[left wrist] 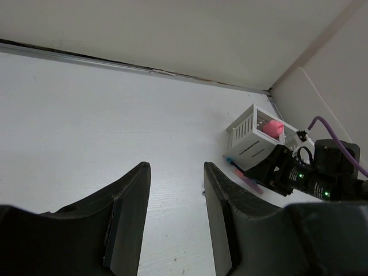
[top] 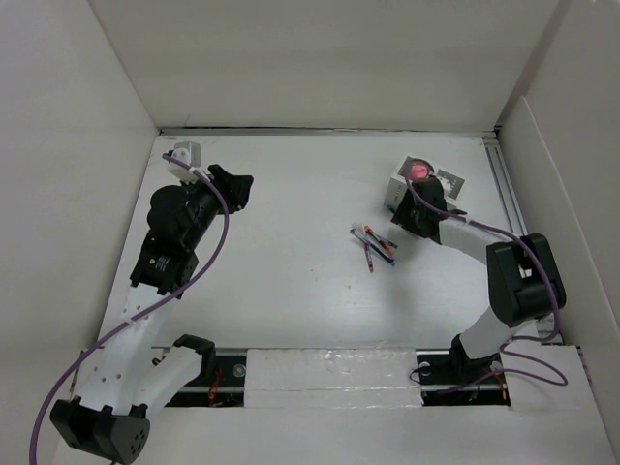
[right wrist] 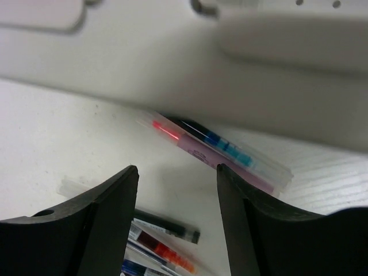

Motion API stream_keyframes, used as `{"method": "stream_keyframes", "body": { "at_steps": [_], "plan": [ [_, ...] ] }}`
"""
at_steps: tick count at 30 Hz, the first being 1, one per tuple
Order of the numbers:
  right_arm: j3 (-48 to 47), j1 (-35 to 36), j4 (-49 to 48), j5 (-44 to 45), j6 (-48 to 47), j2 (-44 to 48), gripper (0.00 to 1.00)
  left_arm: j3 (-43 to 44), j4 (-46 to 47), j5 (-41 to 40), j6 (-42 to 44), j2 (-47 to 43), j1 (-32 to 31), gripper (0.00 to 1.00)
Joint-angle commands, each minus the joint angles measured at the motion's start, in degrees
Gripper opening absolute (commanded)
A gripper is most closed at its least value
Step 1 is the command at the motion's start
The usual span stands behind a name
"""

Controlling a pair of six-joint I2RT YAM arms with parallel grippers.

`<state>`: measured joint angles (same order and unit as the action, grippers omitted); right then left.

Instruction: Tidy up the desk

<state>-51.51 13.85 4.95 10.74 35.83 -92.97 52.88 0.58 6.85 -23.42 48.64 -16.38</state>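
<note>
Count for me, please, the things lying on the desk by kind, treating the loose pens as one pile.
Slotted box: 1
Pink item in the box: 1
Clear pack of pens: 1
Pile of loose pens: 1 (the single pens are too small to count)
Total on the desk: 4

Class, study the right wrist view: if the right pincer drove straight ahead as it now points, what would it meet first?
Probably the clear packet of pens lying on the desk at the foot of the white organizer; depth is hard to judge.
</note>
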Motion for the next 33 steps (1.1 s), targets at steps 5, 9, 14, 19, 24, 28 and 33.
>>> {"method": "stream_keyframes", "body": {
  "at_steps": [5, 9, 14, 19, 24, 28, 33],
  "plan": [
    [-6.0, -0.2, 3.9, 1.6, 1.3, -3.4, 0.57, -0.3, 1.8, -1.5, 0.2, -1.6, 0.3, 0.38],
    [-7.8, -0.2, 6.5, 3.0, 1.4, -4.6, 0.46, -0.3, 1.6, -2.1, 0.5, -2.6, 0.3, 0.38],
    [-10.3, -0.2, 11.4, 3.8, 1.3, -6.5, 0.43, -0.3, 1.2, -3.2, 0.8, -5.1, 0.3, 0.38],
    [-11.8, 0.3, 14.3, 3.9, 0.9, -7.2, 0.53, -0.6, 1.4, -3.4, 0.9, -6.7, 0.3, 0.38],
    [-14.7, 0.8, 17.2, 4.3, -0.6, -9.4, 0.61, -0.7, 1.4, -3.2, 0.8, -7.4, 0.3, 0.38],
    [-16.3, 1.4, 18.6, 4.9, -1.5, -10.6, 0.67, -0.8, 1.4, -3.6, 0.9, -7.9, 0.3, 0.38],
    [-15.1, 4.1, 17.2, 6.0, -2.3, -8.8, 0.48, -0.9, 1.4, -3.9, 0.9, -8.3, 0.3, 0.38]
  ]
}}
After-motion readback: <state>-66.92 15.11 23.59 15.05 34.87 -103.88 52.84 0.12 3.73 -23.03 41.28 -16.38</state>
